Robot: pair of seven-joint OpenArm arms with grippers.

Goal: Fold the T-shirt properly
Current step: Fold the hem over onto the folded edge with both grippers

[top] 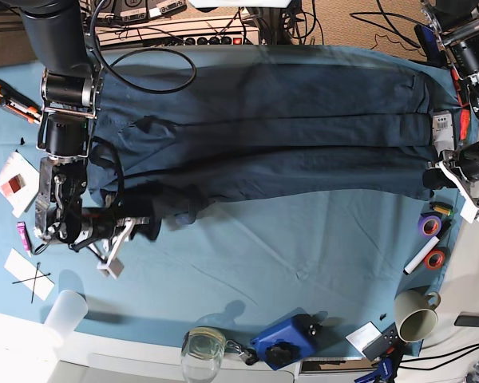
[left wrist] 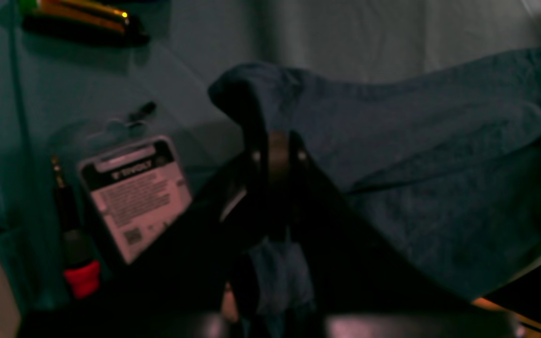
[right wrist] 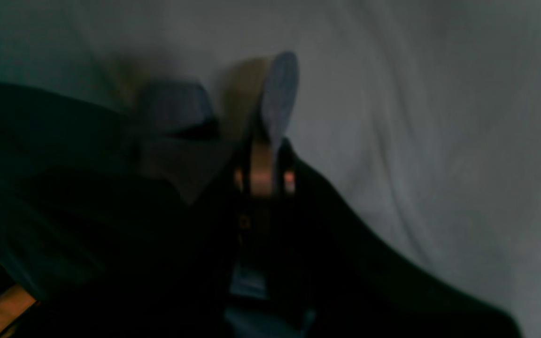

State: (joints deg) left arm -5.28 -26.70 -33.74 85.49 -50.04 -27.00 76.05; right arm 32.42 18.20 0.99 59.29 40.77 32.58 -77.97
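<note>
1. The T-shirt [top: 263, 136] lies stretched in a long band across the far half of the counter [top: 303, 247], on the teal tablecloth [top: 319, 263], reaching from one of my arms to the other.
2. My right gripper [top: 156, 225] is pressed together on a tuft of the shirt's near edge; in the right wrist view a small flap of blue cloth stands up between the tips.
3. My left gripper [top: 433, 177] is likewise closed, pinching the opposite end of the shirt, with fabric draped over the tips in the left wrist view.
4. I judge the cloth light, soft and limp: it sags and creases wherever it is unsupported, so it will not hold a shape by itself.
5. It should grip well, being cotton, but a thin pinch may catch only one layer.
6. Best holds, I think, are hems, seams or corners, taken at both ends and kept taut so the fold line stays straight.
7. The pens and tape rolls [top: 431, 239] near my left arm could snag a dragged edge.
</note>
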